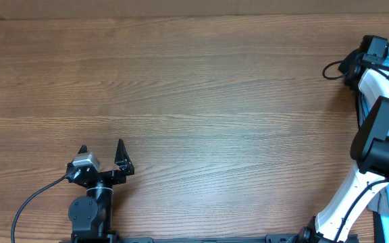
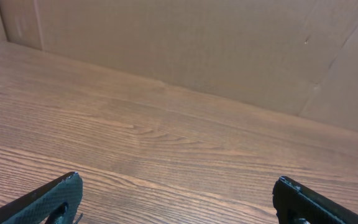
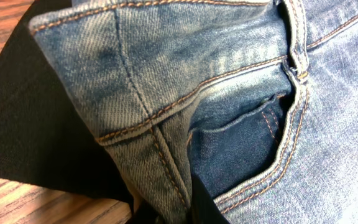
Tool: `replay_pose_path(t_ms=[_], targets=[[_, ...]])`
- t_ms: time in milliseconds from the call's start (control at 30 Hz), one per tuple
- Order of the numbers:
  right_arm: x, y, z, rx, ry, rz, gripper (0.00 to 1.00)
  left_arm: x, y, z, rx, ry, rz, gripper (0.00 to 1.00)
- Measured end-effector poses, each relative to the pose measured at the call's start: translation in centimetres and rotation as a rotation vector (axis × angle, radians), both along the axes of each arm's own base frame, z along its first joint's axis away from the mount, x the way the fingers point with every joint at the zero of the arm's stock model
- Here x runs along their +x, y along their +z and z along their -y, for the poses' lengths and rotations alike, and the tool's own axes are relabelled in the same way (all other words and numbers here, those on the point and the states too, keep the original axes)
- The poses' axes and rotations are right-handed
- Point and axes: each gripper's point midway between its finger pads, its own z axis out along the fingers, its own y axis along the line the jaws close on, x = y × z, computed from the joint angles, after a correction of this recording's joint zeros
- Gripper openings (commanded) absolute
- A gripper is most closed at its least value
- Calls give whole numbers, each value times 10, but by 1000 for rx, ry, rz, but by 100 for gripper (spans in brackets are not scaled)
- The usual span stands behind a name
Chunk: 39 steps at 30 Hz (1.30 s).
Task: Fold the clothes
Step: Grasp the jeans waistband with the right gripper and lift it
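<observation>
Right wrist: one pair of jeans (image 3: 241, 93) over one black garment (image 3: 30, 124); left gripper (image 1: 101, 146) gapes wide, right gripper (image 1: 383, 54) jaws unclear

The table (image 1: 194, 101) under the left gripper (image 1: 101, 146) is wood with a fine running grain, smooth and softly matt. That gripper's fingers (image 2: 48, 199) look like black plastic with a faint pebbled sheen. Ahead of them stands a wall (image 2: 197, 43) of what looks like plain brown cardboard, dull and creased. The jeans (image 3: 166, 74) are faded blue denim, coarse in weave (seams sewn in orange-tan thread), over a black cloth (image 3: 36, 124), flat matt. The right arm (image 1: 375, 84) wears a glossy white shell.
</observation>
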Motion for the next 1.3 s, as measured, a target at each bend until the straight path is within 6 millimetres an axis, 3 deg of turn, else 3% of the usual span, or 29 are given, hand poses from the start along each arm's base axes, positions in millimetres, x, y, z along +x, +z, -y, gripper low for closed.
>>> replay_pose_path(t_ms=[100, 233, 433, 667, 867, 967, 1067, 1300], targets=[[1, 7, 1, 4, -20, 29, 4, 0, 0, 0, 0, 0, 0, 100], [1, 37, 4, -3, -39, 93, 4, 0, 0, 0, 0, 0, 0, 100], [-11, 119, 20, -78, -91, 227, 4, 0, 0, 0, 0, 0, 0, 100], [-31, 186, 30, -192, -161, 314, 4, 0, 0, 0, 0, 0, 0, 100], [-38, 211, 25, -236, -171, 338, 4, 0, 0, 0, 0, 0, 0, 100], [-29, 225, 6, -245, -135, 376, 4, 0, 0, 0, 0, 0, 0, 100], [-5, 245, -36, -248, -53, 457, 4, 0, 0, 0, 0, 0, 0, 100], [47, 286, -179, -198, 225, 647, 4, 0, 0, 0, 0, 0, 0, 100]])
